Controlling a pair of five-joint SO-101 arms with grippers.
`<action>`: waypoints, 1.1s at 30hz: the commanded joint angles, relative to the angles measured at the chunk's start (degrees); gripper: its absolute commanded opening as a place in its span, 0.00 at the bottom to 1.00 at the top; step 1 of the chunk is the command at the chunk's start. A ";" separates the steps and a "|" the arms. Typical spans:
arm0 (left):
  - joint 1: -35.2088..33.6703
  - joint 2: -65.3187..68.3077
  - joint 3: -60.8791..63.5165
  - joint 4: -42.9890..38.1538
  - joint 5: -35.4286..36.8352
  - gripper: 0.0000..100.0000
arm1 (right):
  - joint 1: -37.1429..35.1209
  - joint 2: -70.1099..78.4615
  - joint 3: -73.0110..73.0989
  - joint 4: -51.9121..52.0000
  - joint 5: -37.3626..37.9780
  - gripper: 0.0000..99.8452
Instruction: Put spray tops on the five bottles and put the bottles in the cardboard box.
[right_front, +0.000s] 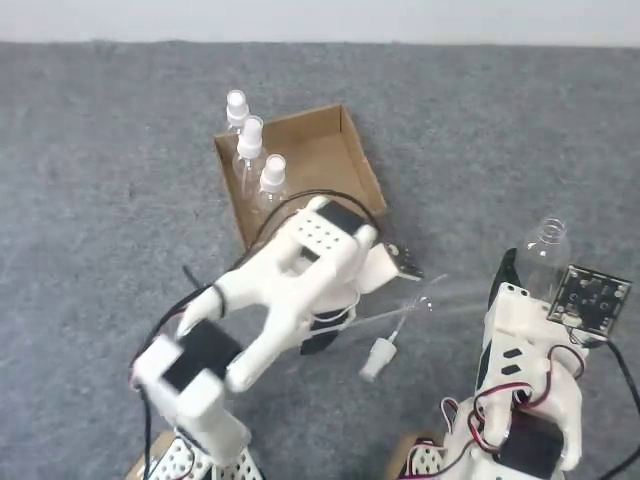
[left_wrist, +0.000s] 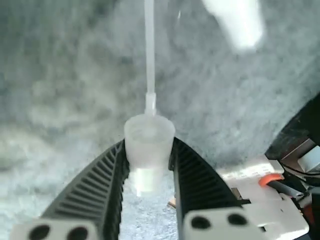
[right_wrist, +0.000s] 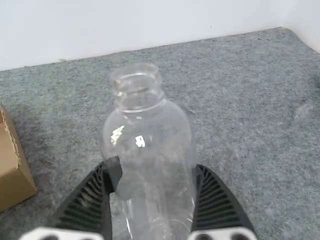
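Note:
My left gripper (left_wrist: 149, 150) is shut on a white spray top (left_wrist: 149, 140), whose thin dip tube (left_wrist: 149, 50) sticks straight out ahead. From above, that tube (right_front: 395, 312) points toward the right arm. My right gripper (right_wrist: 152, 172) is shut on a clear open-necked bottle (right_wrist: 147, 145), held upright at the right (right_front: 545, 250). A second spray top (right_front: 380, 357) lies loose on the carpet between the arms. Three bottles with spray tops (right_front: 250, 140) stand along the left side of the cardboard box (right_front: 320, 150).
Grey carpet (right_front: 500, 130) covers the table. The left arm (right_front: 300, 270) reaches over the box's near edge. A corner of the box (right_wrist: 10, 165) shows beside the held bottle. Open carpet lies to the right of the box.

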 joint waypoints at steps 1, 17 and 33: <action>-2.46 -15.38 6.90 2.11 -0.70 0.01 | 0.84 -0.22 -0.70 -1.63 -0.18 0.01; -10.02 -40.97 13.85 2.29 -2.46 0.01 | 0.57 -0.22 2.73 -5.41 0.00 0.01; -16.00 -52.22 -3.30 1.58 11.69 0.01 | 0.48 -0.22 2.73 -5.23 0.00 0.01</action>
